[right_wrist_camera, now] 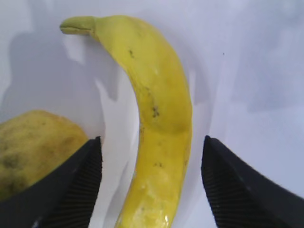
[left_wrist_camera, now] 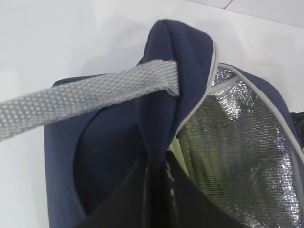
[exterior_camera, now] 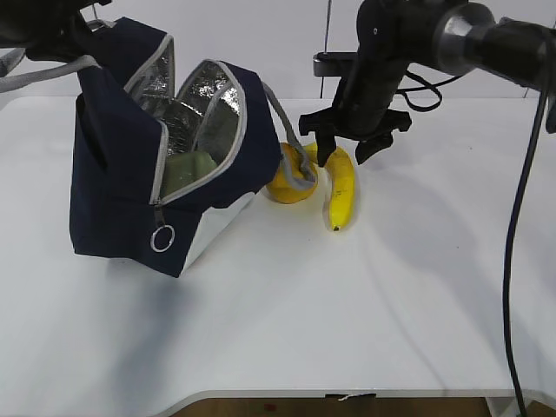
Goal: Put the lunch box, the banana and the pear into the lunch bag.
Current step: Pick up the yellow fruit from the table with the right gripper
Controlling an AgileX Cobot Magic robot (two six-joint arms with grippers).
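Observation:
The navy lunch bag (exterior_camera: pixel 117 187) stands tilted at the left, its zipped mouth gaping and its silver lining showing. Inside it lies the lunch box (exterior_camera: pixel 187 169), its sage-green lid partly visible as a green sliver (left_wrist_camera: pixel 176 152). My left gripper (left_wrist_camera: pixel 159 164) is shut on the bag's navy top rim (left_wrist_camera: pixel 183 61), beside a grey strap (left_wrist_camera: pixel 85 97). The pear (exterior_camera: pixel 291 181) rests against the bag's right side, with the banana (exterior_camera: pixel 340 189) just to its right. My right gripper (exterior_camera: pixel 346 149) hovers open just above the banana (right_wrist_camera: pixel 159 133), one finger near the pear (right_wrist_camera: pixel 33 147).
A grey strap handle (exterior_camera: pixel 287 130) drapes from the bag over the pear. The zipper's metal ring pull (exterior_camera: pixel 162 238) hangs at the bag's front. A black cable (exterior_camera: pixel 519 226) runs down the right side. The white table (exterior_camera: pixel 365 313) ends at the front edge.

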